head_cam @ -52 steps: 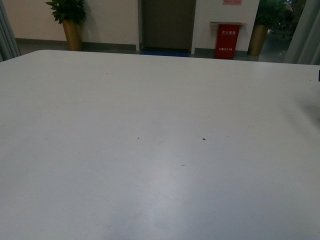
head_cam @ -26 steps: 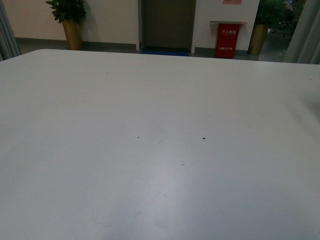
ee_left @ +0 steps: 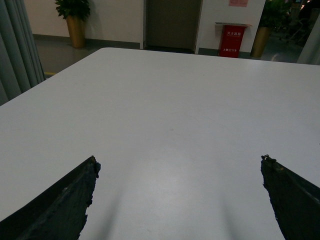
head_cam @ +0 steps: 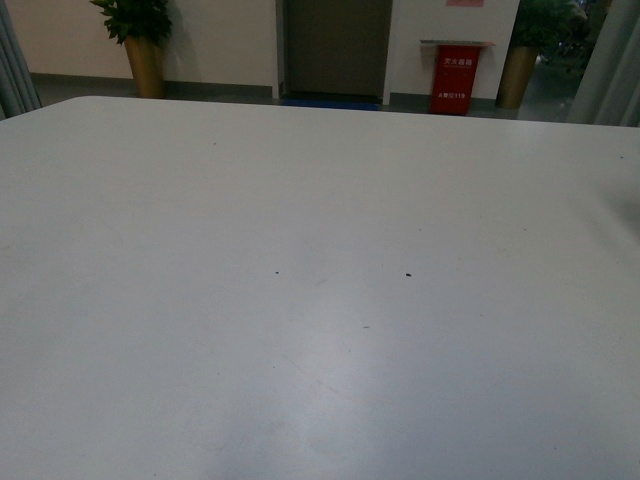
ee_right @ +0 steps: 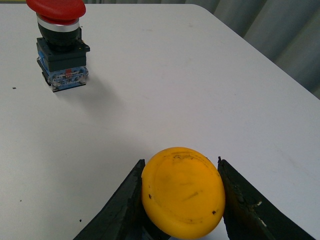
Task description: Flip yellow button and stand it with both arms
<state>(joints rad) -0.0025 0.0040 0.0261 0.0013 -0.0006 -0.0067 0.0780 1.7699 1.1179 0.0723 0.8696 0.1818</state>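
Note:
In the right wrist view the yellow button shows its round orange-yellow cap, which faces the camera. My right gripper is shut on it, a black finger pressed against each side of the cap; the button's body is hidden behind the cap. The left wrist view shows my left gripper open, its two black fingertips far apart over bare white table, with nothing between them. No arm and no button appears in the front view.
A second push-button with a red mushroom cap stands upright on the table beyond the right gripper. The table's rounded corner and edge run close by, with grey curtains past it. Potted plants and a red box stand on the floor far behind.
A dark sliver at the right edge of the front view one second ago is gone. Otherwise the front view is the same.

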